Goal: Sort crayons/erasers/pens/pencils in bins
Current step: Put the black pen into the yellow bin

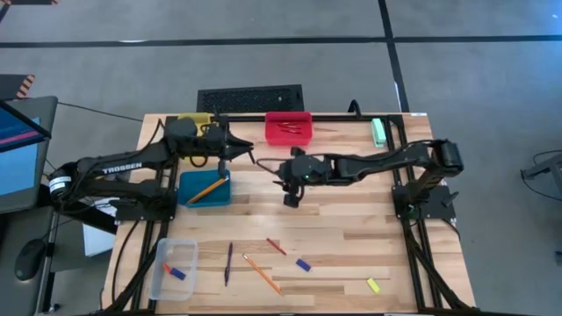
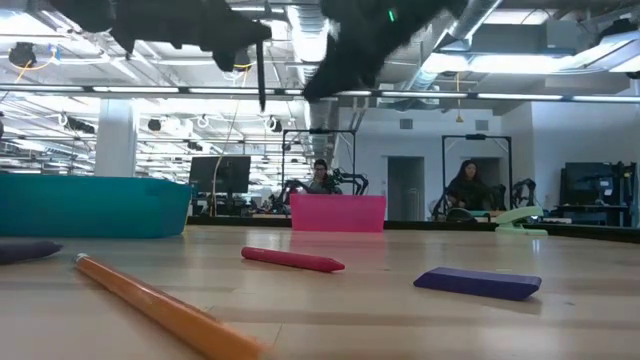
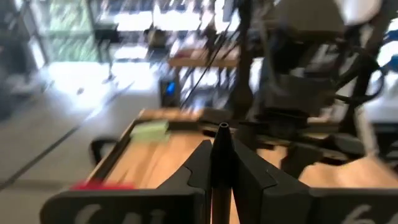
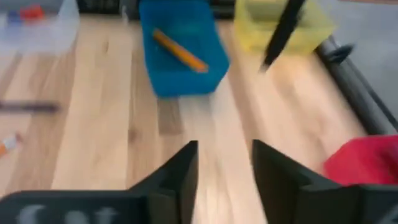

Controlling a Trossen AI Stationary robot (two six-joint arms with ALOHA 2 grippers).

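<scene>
Pale wooden planks make up your surface [image 1: 351, 219], framed by dark rails, with four small plastic bins on it. Your teal-blue bin [image 1: 205, 189] at about nine o'clock from the centre holds one long orange pencil [image 1: 207, 189] lying slantwise; the red bin [image 1: 289, 127] at twelve o'clock has a few thin sticks in it; the yellow bin [image 1: 195, 121] sits at about eleven o'clock, partly hidden by your left arm; the clear bin [image 1: 174, 268] at seven o'clock holds small blue and orange-red erasers [image 1: 174, 270]. Your left gripper [image 3: 222, 163] hangs between the yellow and red bins, clenched on a slim dark pen [image 3: 221, 168] held upright. Your right gripper [image 4: 224, 165] hovers over the centre with its fingers apart and nothing between them. Toward six o'clock lie another pencil [image 1: 262, 273], a dark pen [image 1: 228, 263], a short red crayon [image 1: 277, 247], and blue [image 1: 303, 264] and yellow [image 1: 373, 284] eraser blocks.
</scene>
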